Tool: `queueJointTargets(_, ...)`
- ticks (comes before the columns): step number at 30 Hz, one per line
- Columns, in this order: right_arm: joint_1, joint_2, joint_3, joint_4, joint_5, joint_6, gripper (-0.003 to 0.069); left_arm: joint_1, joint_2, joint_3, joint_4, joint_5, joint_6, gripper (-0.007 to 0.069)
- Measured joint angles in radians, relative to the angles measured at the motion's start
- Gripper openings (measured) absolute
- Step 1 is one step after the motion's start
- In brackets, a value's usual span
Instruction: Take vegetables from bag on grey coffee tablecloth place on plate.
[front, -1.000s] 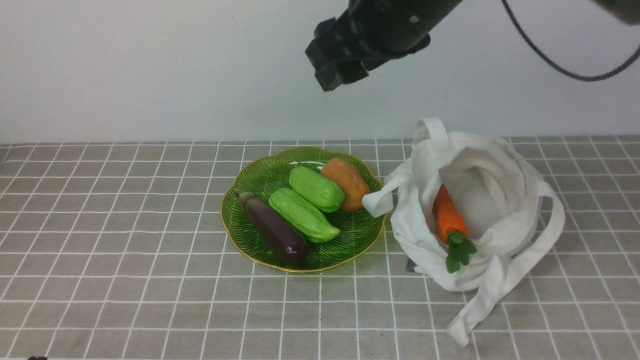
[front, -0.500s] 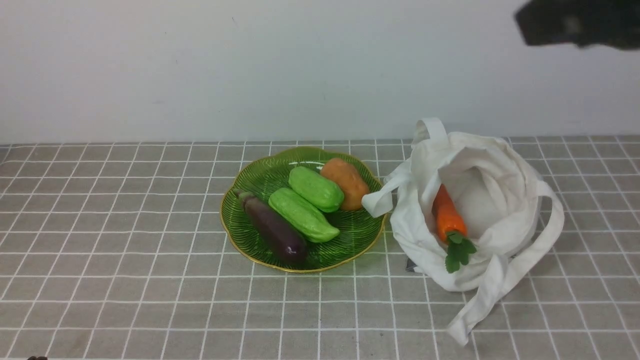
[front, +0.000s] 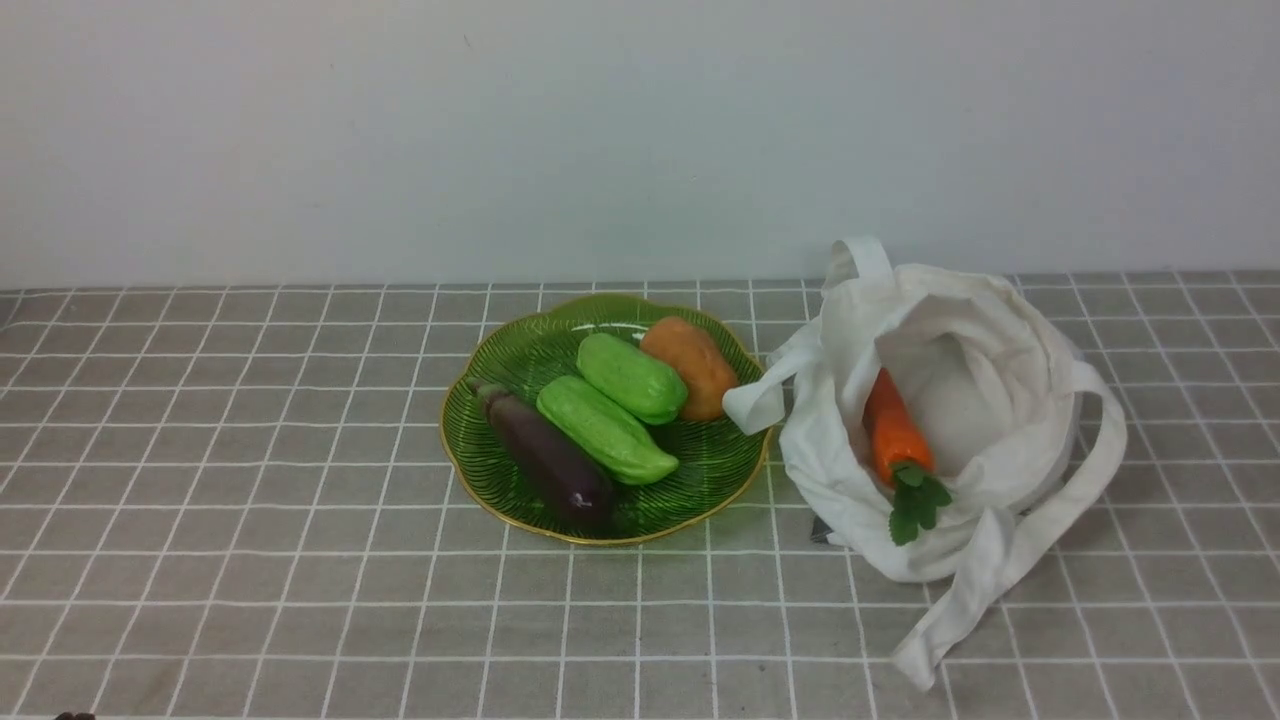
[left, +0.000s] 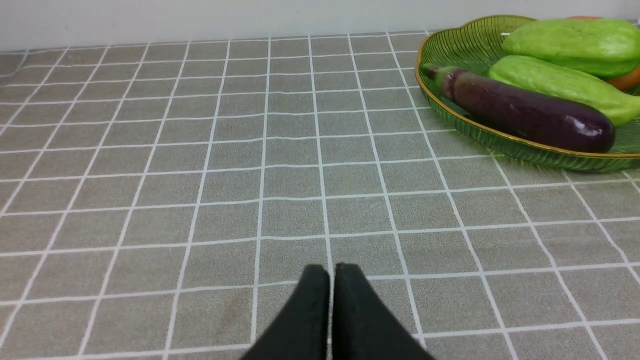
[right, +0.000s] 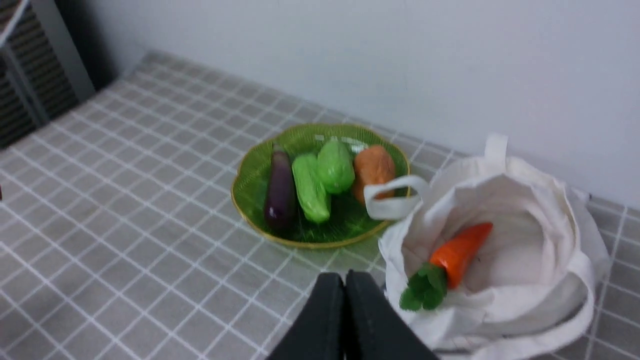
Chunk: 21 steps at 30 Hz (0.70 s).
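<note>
**Four on the plate (front: 520, 350), one carrot (front: 893, 430) in the bag (front: 1000, 330)**

Four pieces lie side by side in the green glass plate, which sits near the middle of the counter on the grey coffee tablecloth (front: 250, 450). The dark eggplant (front: 550, 460) is on the left. The two light-green gourds (front: 605, 430) lie next to it, touching each other. The potato (front: 695, 365) rests at the far right, against the further gourd.

The white bag stands just to the right of the plate with its mouth open and slumped. One strap handle (front: 760, 400) loops over the plate's rim beside the potato. The carrot lies inside the bag against the left wall, with its green leaves at the near lip of the opening.

The left pincer (left: 331, 271) is clenched with nothing between its tips. It sits low over the bare cloth, well apart from the plate. The right pincer (right: 344, 282) is likewise clenched and empty. It is raised above the cloth, on the near side of the plate and bag. A plain white wall (front: 400, 140) runs behind the counter.
</note>
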Motion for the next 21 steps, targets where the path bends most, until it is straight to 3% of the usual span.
queueJointTargets(8,0.0,-0.054,0.355,-0.039,-0.54,0.003,-0.0015,0.0,0.0,0.0,0.0,0.0,0.0,-0.0005)
queueJointTargets(13,0.0,-0.055,0.417,-0.052,-0.692,0.003,-0.0015,0.0,0.0,0.0,0.0,0.0,0.0,-0.0005)
queueJointTargets(21,0.0,-0.055,0.448,-0.053,-0.702,0.003,-0.0015,0.0,0.0,0.0,0.0,0.0,0.0,-0.0005)
